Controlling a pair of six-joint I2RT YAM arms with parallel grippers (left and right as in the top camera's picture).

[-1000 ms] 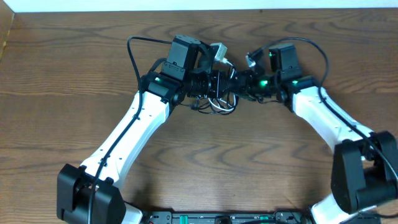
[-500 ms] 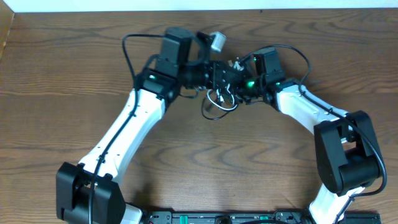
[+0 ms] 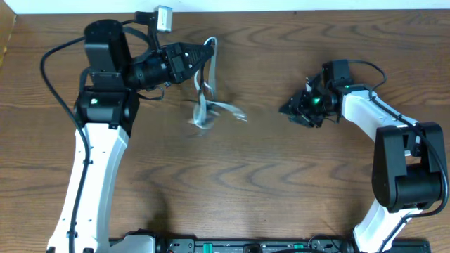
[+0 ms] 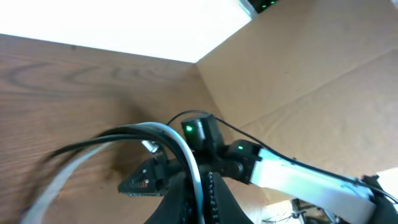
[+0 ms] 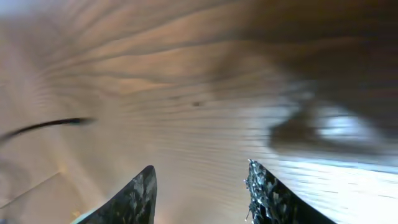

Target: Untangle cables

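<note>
Pinching white cable [image 3: 202, 107], left fingers [image 3: 188, 56]

Light: bright, even; white glare far beyond the left end effector [image 4: 200, 186]
Blur: cables [image 3: 202, 105] smeared beside it; surface [image 5: 186, 112] streaked ahead of the right end effector [image 5: 199, 180]
Shadows: faint, soft

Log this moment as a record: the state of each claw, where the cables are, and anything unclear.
left claw: shut on both the white cable and the black cable
right claw: open, empty, well apart from the cords
cables: trail from the left claw in a blurred bunch over the table
unclear: whether the two cords are separated; motion blur hides it
</note>
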